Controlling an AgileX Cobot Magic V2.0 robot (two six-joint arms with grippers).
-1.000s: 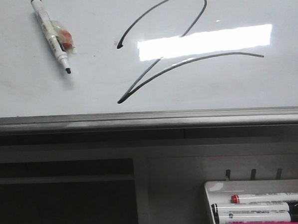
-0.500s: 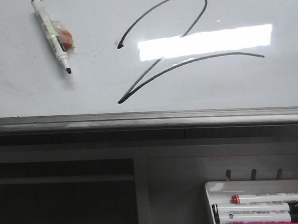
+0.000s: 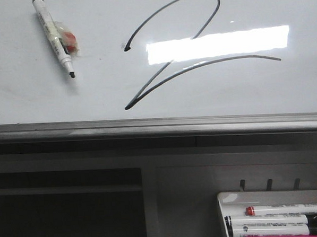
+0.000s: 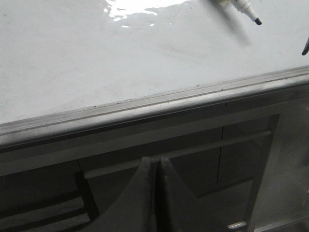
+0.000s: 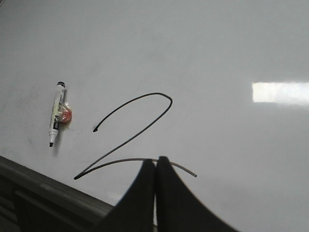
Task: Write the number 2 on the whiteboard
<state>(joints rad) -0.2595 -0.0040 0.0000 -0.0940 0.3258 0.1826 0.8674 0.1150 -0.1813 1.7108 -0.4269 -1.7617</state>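
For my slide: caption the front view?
Finished number 2 on the whiteboard, uncapped marker lying beside it.

Your whiteboard (image 3: pixel 35 103) lies flat, glossy white, grey rail along its near edge. On it: the number 2 (image 3: pixel 189 40) in thin black stroke, and one uncapped marker (image 3: pixel 53 36) left of it.

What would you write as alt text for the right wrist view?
A black number 2 is drawn on the whiteboard, with an uncapped marker lying beside it. The right claw, fingers pressed together and empty, sits in front of the tail of the 2.
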